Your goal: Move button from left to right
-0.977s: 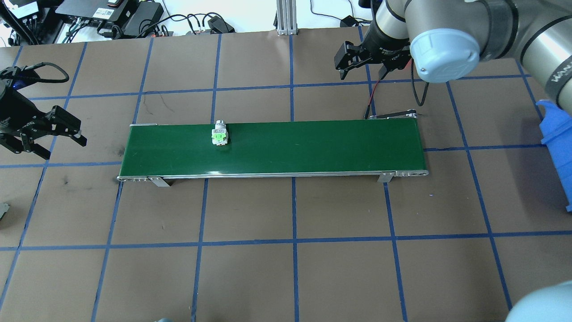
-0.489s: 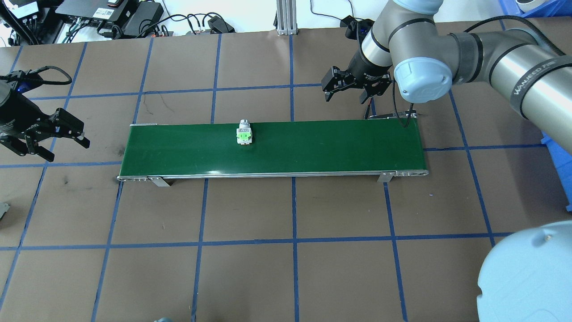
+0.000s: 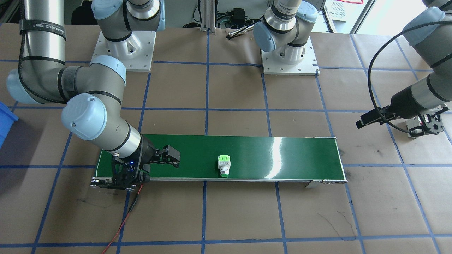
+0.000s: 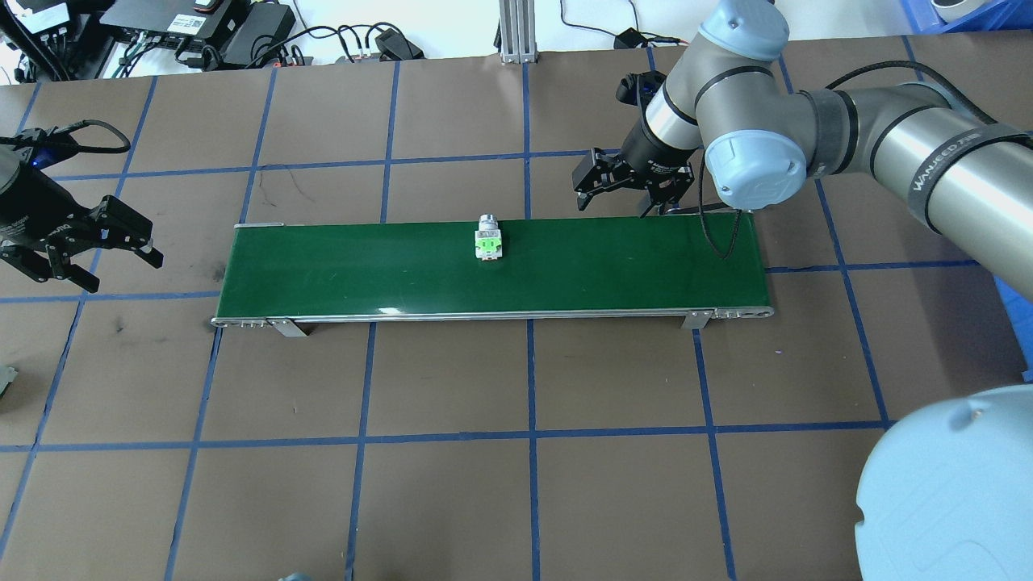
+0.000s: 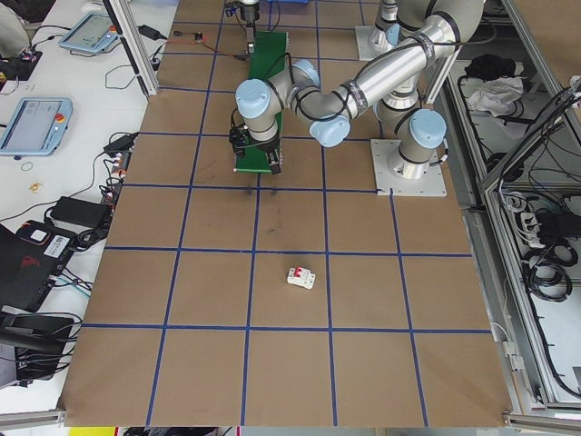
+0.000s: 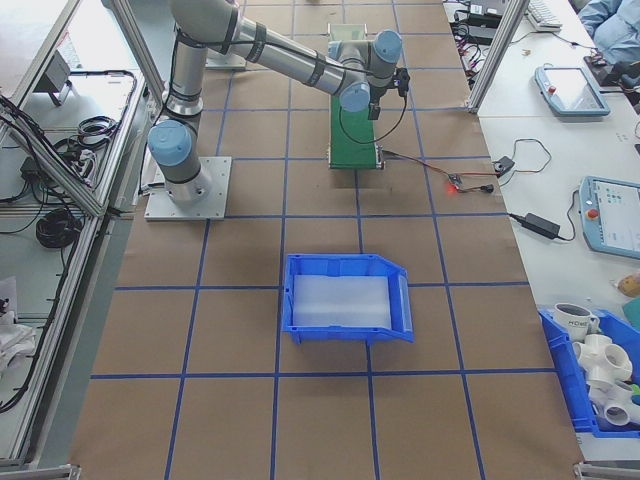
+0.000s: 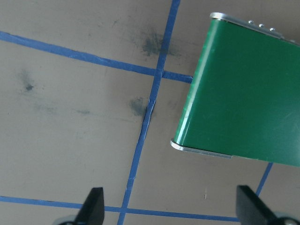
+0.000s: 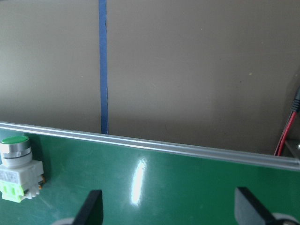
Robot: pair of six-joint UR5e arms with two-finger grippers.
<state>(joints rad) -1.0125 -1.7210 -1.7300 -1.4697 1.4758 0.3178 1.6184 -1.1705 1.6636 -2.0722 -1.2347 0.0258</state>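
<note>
The button point(image 4: 487, 242), with its green cap, silvery collar and pale body, lies on its side on the green conveyor belt point(image 4: 613, 270), near the far edge and about mid-length. It also shows on the belt point(image 3: 282, 155) as the button point(image 3: 223, 165). My right gripper point(image 4: 613, 196) hangs open over the belt's far edge, to the right of the button and apart from it. In the right wrist view the button point(image 8: 16, 166) sits left of the open gripper point(image 8: 169, 206). My left gripper point(image 4: 113, 265) is open beyond the belt's left end point(image 7: 225, 108), holding nothing point(image 7: 171, 206).
A white breaker with red toggles point(image 5: 301, 278) lies on the brown paper off the left end. A blue bin point(image 6: 345, 295) stands off the right end. A red wire point(image 3: 123, 218) trails from the belt's right end. Blue tape lines cross the table.
The button has travelled rightward along the belt. My right arm has swung down and left to the belt's far edge. The left gripper has barely shifted.
</note>
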